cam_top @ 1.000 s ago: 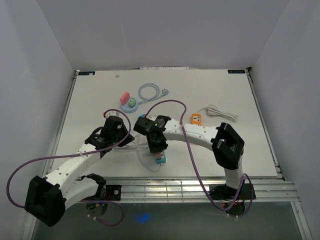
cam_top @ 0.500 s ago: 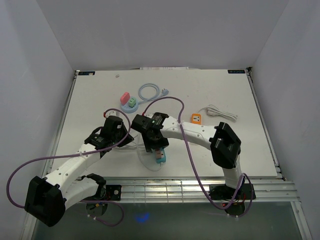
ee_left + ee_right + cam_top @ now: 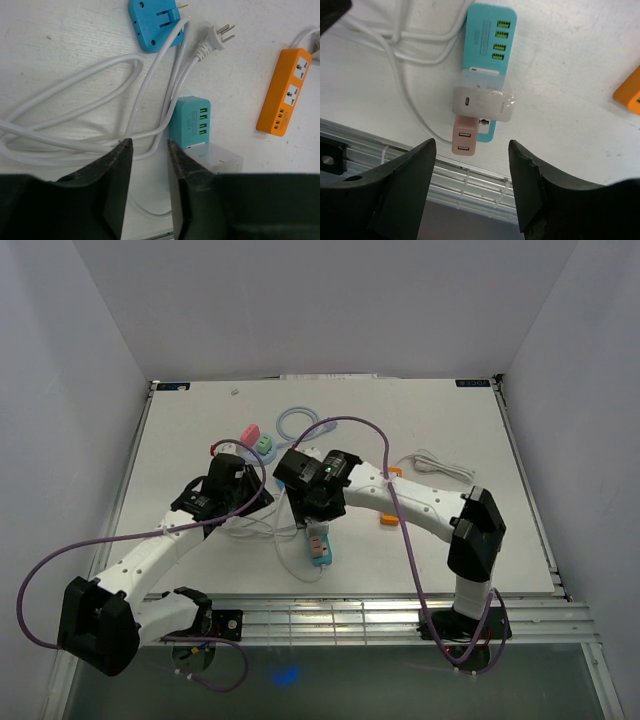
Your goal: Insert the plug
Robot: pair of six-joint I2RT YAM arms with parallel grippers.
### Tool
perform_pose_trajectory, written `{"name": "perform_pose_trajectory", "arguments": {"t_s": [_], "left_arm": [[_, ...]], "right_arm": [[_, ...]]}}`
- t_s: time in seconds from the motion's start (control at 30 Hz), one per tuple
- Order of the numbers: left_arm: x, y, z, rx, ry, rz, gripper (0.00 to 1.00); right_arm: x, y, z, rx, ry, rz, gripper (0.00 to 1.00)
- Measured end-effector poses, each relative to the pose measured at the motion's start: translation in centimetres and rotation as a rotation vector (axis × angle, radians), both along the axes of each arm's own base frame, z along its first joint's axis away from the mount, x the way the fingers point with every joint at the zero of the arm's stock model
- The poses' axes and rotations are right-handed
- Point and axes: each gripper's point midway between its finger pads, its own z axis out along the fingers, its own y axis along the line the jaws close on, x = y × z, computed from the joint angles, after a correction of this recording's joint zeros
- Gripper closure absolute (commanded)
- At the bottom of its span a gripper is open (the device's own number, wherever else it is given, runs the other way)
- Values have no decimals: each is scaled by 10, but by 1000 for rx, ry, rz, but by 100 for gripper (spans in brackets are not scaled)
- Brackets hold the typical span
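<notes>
We see the teal strip (image 3: 490, 35) lying on the bench (image 3: 450, 540), and we place everything else from it. The pink plug (image 3: 464, 135) stands at the strip's near end, its two USB ports facing us in the right wrist view. It touches a white charger (image 3: 482, 102) wrapped in clear film, which sits on the strip just behind it. We cannot tell how deep the plug's pins go. The right tool (image 3: 472, 150) hangs above that end of the strip with its jaws wide apart and nothing between them; the plug shows in the gap below, untouched by either finger. The left tool (image 3: 148, 147) hovers just to the left of the strip, its jaws apart by a narrow gap and holding nothing. Under it, loops of white cable (image 3: 75, 110) run along the strip's left side. Beyond the strip's far end lie a blue adapter (image 3: 152, 22) with its pins up and, beside it, a loose white plug (image 3: 215, 42) on the end of one cable. An orange strip (image 3: 284, 92) lies to the right of the teal one, well apart from it.
</notes>
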Motion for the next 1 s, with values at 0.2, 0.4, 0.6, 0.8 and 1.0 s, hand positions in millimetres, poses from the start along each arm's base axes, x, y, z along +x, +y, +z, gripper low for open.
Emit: {"name": "perform_pose_trajectory", "arguments": {"t_s": [0.2,0.4,0.6,0.8,1.0], "left_arm": [[29,-10,-8,19,32,-18,27],[66,-28,-21,37,82,-37,15],[97,-41,-43,65,140,-44,2],[125,-45,-63,114,194,-13,2],[147,-46,-78,148,254,43,2]], "right_arm": [[41,-16,54,144,-121,-25,27],[71,-43,76,207,-203,-51,10],[81,-57,77,237,-248,-32,4],[81,-84,87,305,-319,-45,3],[88,-95,106,365,-388,-56,3]]}}
